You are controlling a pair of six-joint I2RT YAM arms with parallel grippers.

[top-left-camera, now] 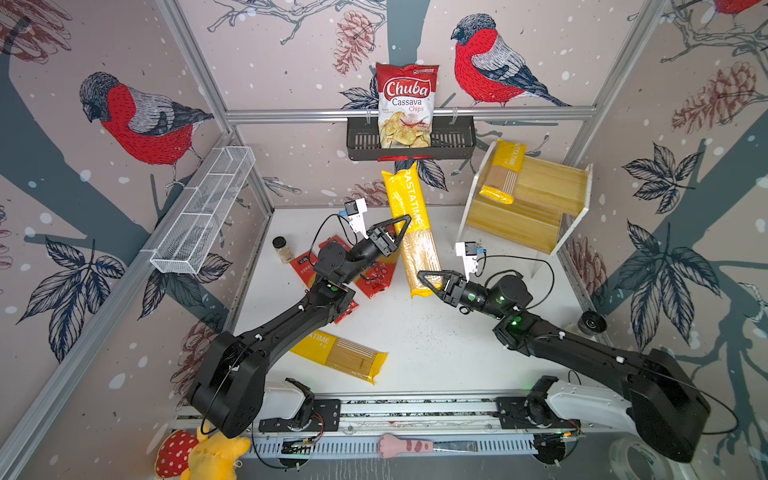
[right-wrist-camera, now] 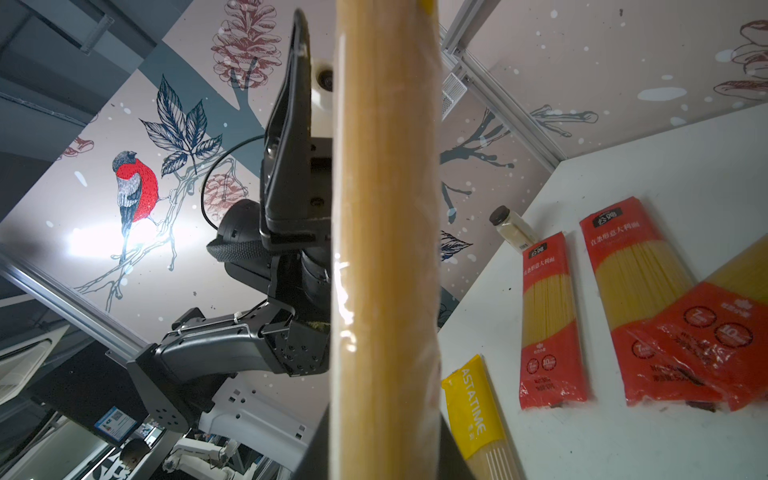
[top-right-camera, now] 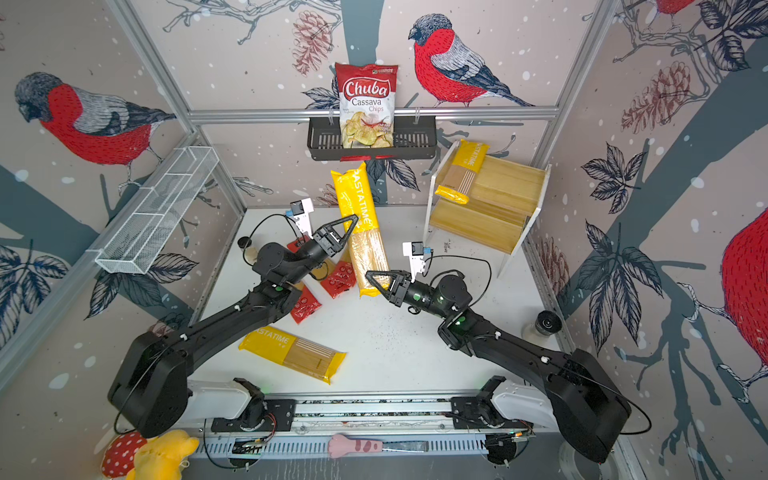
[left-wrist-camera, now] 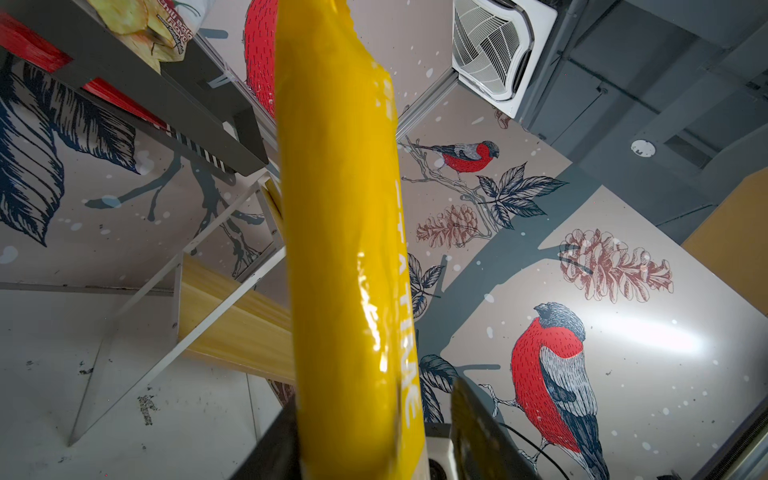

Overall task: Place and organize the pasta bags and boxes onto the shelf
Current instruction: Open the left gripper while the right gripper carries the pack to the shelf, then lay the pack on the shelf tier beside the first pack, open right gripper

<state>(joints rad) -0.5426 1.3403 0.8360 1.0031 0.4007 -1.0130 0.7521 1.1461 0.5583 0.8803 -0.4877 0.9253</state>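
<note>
Yellow and long, the held packet (top-left-camera: 415, 245) hangs in the air in the middle of both top views. It is tipped a bit, with its top end just under the basket (top-left-camera: 457, 141). The right claw (top-left-camera: 428, 279) pinches its low end tight. The left claw (top-left-camera: 404, 222) sits higher up, at the yellow part, but it is loose. In the left wrist view there is a gap between one finger (left-wrist-camera: 478, 436) and the wrap.

The noodles inside are stiff but thin, so I think they snap if bent or dropped. The wrap is shiny and looks slippy. Held by one end, it may swing or slide. A hold near the middle, across the flat sides, seems safer.

The shelf (top-left-camera: 540, 195) stands at the upper right, and a shelf packet (top-left-camera: 505, 174) lies on its top step. A table packet (top-left-camera: 338, 353) lies on the table (top-left-camera: 436, 340) at the lower middle. Red packets (right-wrist-camera: 548, 324) lie under the left arm.
</note>
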